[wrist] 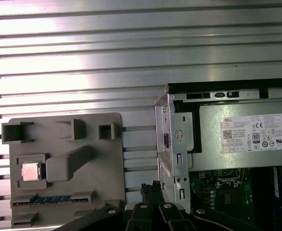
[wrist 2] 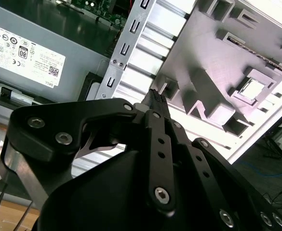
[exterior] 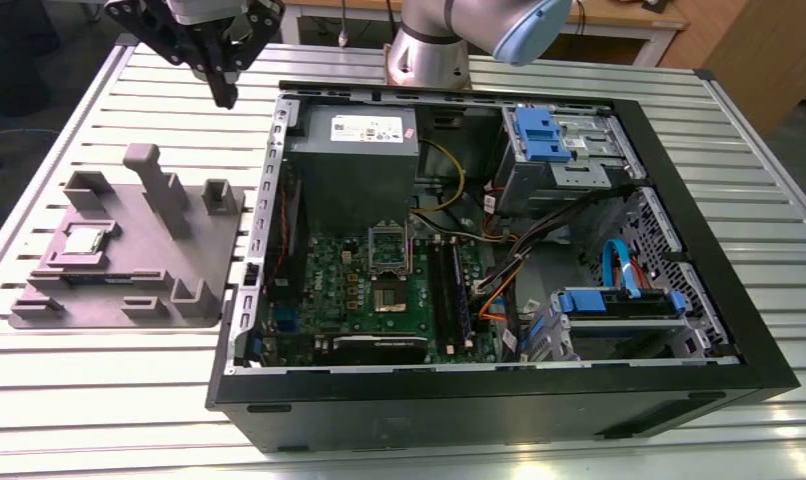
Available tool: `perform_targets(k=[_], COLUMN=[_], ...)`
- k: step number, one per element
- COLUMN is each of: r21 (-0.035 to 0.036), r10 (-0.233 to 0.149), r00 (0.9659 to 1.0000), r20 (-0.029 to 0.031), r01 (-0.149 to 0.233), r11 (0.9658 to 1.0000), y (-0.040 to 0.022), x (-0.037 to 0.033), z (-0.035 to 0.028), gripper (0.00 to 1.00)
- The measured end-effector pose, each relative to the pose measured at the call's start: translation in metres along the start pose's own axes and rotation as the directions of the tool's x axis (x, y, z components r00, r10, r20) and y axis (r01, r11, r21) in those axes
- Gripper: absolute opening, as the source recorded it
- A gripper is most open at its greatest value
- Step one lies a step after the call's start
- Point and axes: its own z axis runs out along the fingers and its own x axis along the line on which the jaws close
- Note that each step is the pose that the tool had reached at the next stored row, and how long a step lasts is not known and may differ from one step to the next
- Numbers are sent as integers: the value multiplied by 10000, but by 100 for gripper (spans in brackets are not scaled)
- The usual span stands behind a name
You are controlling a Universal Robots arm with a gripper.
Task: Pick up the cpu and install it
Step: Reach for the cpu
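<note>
Cpu (exterior: 83, 240): seated in a grey fixture tray (exterior: 206, 250) recess for pickup; end effector (exterior: 223, 98) clenched empty, hovering well apart above the desk (exterior: 110, 385).

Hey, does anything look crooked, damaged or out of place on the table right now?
Nothing stands out. The cpu lies flat and square in its pocket on the grey tray, the open computer case sits level beside it, and the gripper hangs clear of both.

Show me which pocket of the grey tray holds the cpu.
The square pocket near the grey tray's edge on the exterior view's left: the silvery cpu lies flat in it. The long slot beside it holds a blue stick.
</note>
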Motion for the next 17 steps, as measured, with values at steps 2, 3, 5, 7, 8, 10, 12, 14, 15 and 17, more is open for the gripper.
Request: perform_targets(k=[2,3,5,7,8,10,12,14,15,17], r21=[1,0,0,0,0,1,0,0,0,0], r10=[0,0,0,0,0,0,0,0,0,0], r00=[10000,10000,10000,10000,10000,10000,10000,10000,10000,10000], r20=[0,-1,0,0,0,0,0,0,0,0], r01=[0,0,0,0,0,0,0,0,0,0], r11=[10000,10000,10000,10000,10000,10000,10000,10000,10000,10000], y=[0,0,-1,-1,-1,-2,-2,-2,-2,-3], x=[4,6,13,17,19,22,26,30,32,36], z=[0,0,0,0,-1,-1,-1,-1,-1,-1], gripper=[10,10,10,10,10,10,10,10,10,10])
